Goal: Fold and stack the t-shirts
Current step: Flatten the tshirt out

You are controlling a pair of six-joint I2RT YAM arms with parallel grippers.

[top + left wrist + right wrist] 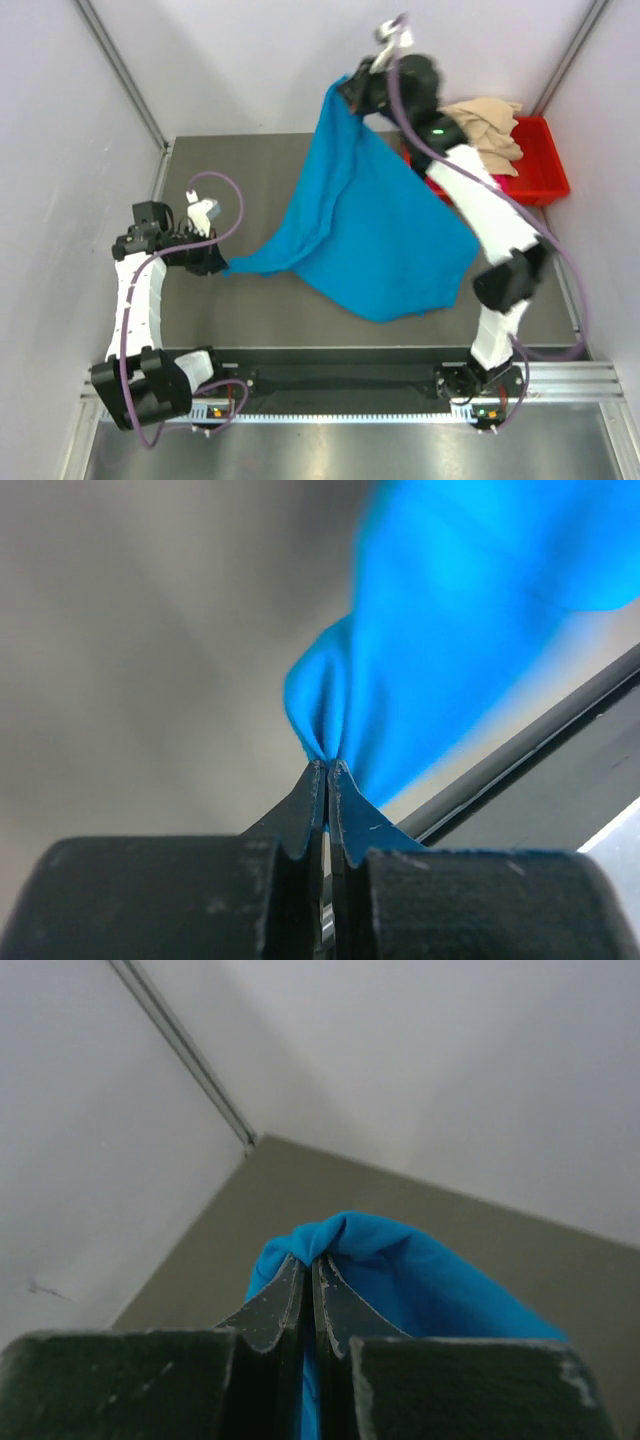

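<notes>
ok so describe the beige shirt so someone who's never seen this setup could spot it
Find the red bin at the far right corner of the table. The beige t-shirt is the crumpled tan heap spilling over its left end. Unlike the turquoise t-shirt stretched across the middle, it is bunched up and held by nothing.

We see a dull grey-brown tabletop [250, 300] spreading beneath both arms. A red bin [545, 180] stands on it, to the right of the raised right gripper [352, 92]. Between that and the left gripper [222, 266], the turquoise t-shirt [370, 230] sags toward the tabletop; whether its lower edge rests there we cannot tell.
</notes>
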